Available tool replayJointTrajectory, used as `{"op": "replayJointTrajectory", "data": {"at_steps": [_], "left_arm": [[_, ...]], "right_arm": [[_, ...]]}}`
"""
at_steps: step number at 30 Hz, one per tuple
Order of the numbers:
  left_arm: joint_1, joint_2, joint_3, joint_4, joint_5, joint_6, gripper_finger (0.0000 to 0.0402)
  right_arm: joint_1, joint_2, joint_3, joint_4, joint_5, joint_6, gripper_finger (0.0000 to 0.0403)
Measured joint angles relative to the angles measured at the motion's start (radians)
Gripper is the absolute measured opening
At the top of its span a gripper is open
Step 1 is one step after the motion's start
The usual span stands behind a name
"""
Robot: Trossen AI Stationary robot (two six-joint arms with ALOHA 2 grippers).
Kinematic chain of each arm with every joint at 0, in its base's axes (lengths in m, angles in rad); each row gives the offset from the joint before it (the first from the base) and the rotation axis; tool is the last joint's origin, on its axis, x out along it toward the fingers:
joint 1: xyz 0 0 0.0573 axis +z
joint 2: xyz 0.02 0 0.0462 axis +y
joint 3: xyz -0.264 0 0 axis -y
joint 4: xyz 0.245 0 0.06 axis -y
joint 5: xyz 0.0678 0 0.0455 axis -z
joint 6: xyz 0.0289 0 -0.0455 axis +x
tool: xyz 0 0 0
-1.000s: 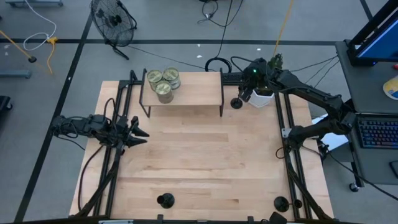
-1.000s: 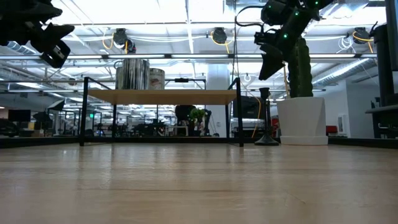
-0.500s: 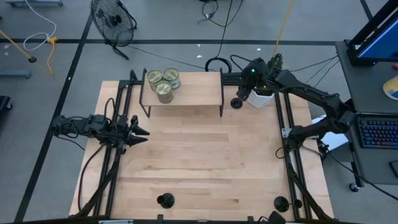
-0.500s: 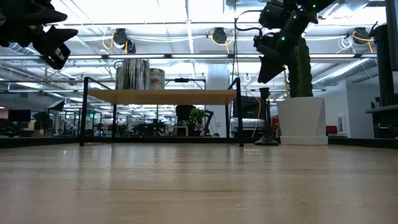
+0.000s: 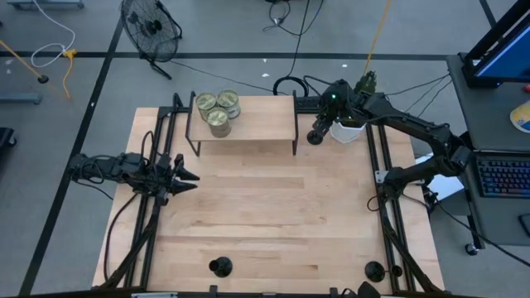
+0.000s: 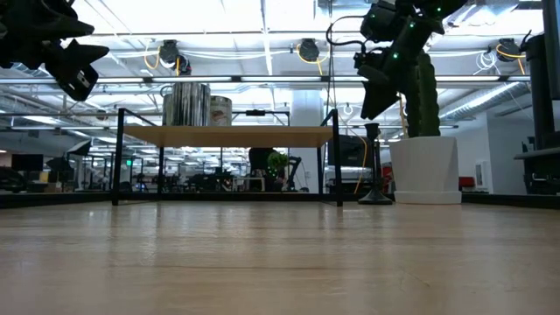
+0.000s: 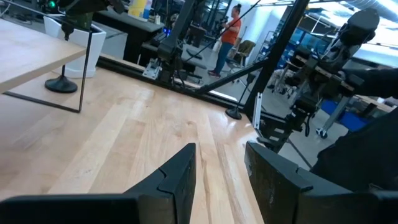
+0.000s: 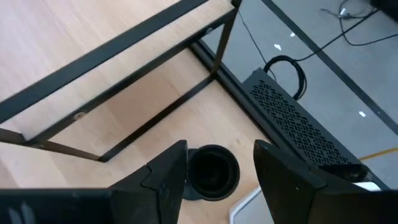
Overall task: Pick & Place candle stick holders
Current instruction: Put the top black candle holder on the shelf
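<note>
Task barely begun; no holder lifted yet. Right gripper (image 5: 321,126) upper right of frame, jaws apart, empty, poised above candle stick holder (image 5: 315,137) beside white pot (image 5: 348,131); wrist view shows cup between fingers (image 8: 166,177). Two more holders at bottom edge (image 5: 220,266) (image 5: 374,270), untouched. Left gripper (image 5: 184,176) waits mid-left, jaws apart, empty. Shelf (image 5: 248,116) leg close by; centre of table (image 5: 273,207) gives moving room.

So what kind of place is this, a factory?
Probably a robotics lab or workshop: a pale wooden table flanked by two dark robot arms, bare ceiling strip lights, and a black floor fan with loose cables nearby.
</note>
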Motion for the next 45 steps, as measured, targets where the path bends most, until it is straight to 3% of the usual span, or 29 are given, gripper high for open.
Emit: {"op": "replayJointTrajectory", "data": {"at_steps": [9, 28, 33, 45], "left_arm": [[0.000, 0.000, 0.000, 0.000, 0.000, 0.001, 0.0143], [0.000, 0.000, 0.000, 0.002, 0.000, 0.020, 0.0143], [0.000, 0.000, 0.000, 0.002, 0.000, 0.024, 0.0143], [0.000, 0.000, 0.000, 0.001, 0.000, 0.022, 0.0143]], "right_arm": [[0.000, 0.000, 0.000, -0.007, 0.071, -0.006, 0.0181], [-0.001, 0.039, 0.000, -0.043, 0.067, 0.019, 0.0181], [-0.003, 0.039, 0.000, -0.043, 0.011, 0.021, 0.0180], [-0.010, 0.037, -0.044, 0.009, -0.009, 0.030, 0.0180]]}}
